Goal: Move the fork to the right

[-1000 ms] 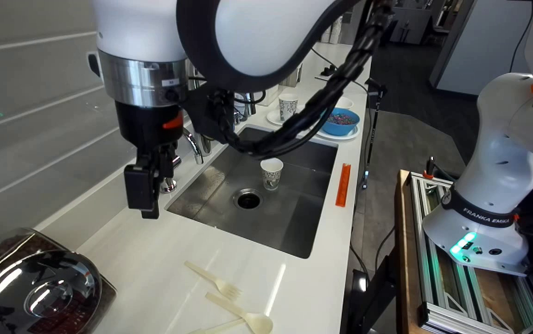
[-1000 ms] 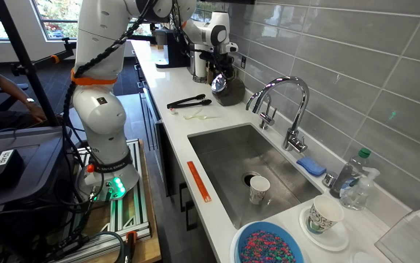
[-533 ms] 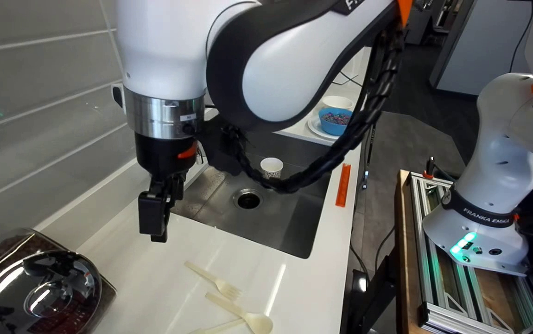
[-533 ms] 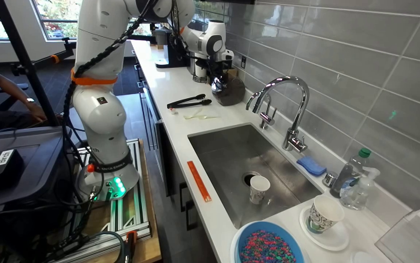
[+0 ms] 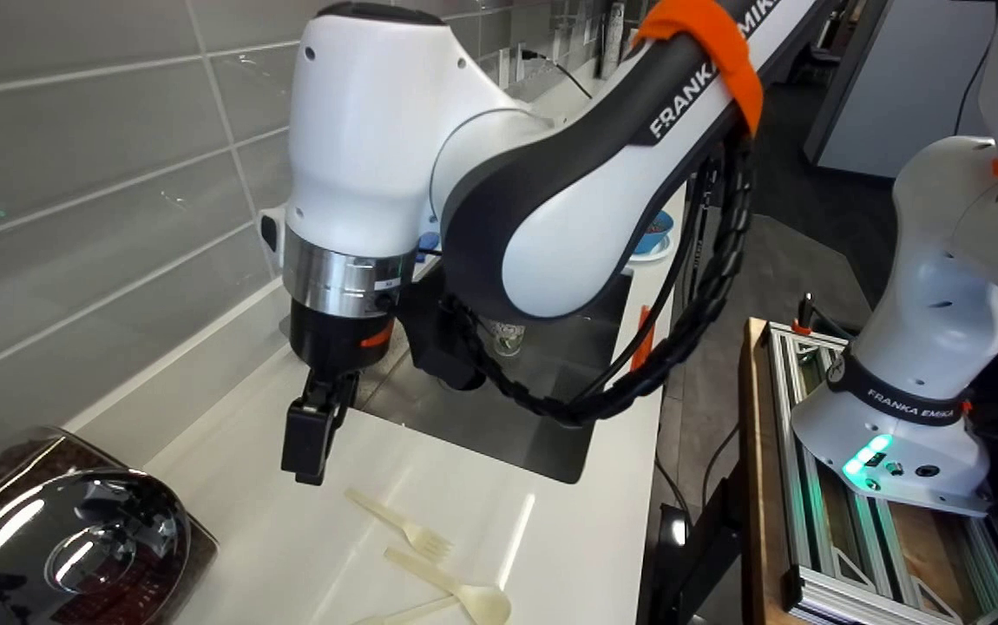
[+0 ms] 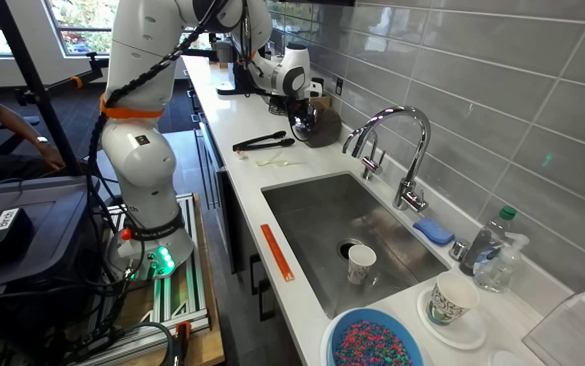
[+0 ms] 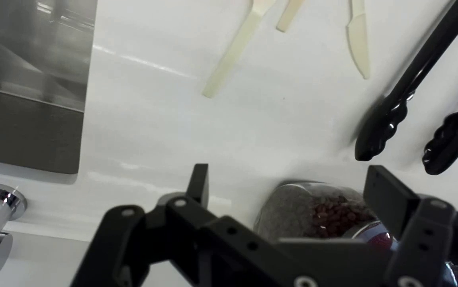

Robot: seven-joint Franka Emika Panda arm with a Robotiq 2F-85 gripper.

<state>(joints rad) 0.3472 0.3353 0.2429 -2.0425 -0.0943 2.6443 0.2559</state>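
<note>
A pale cream fork point(image 5: 416, 536) lies flat on the white counter, its tines pointing away from the tiled wall. In the wrist view the fork's handle point(image 7: 231, 57) runs down from the top edge, while its tines are cut off. My gripper point(image 7: 287, 175) is open, with wide-apart fingers and nothing held. It hangs above the counter on the wall side of the fork, beyond the handle's end, touching neither. In an exterior view the gripper point(image 5: 312, 464) points downward. The fork point(image 6: 286, 163) appears small among other cutlery in an exterior view.
A cream spoon point(image 5: 473, 595) and a knife point(image 7: 359, 46) lie close to the fork. Black tongs point(image 7: 396, 99) rest beyond the knife. A lidded jar point(image 7: 292, 211) of red-brown pieces stands below the jaws, near the wall. The sink point(image 6: 318, 203) and faucet point(image 6: 417, 147) border this stretch.
In the exterior views the arm has come down and along the counter, bringing the gripper lower and closer to the fork's handle end. The fork has stayed put and the jaws remain open.
</note>
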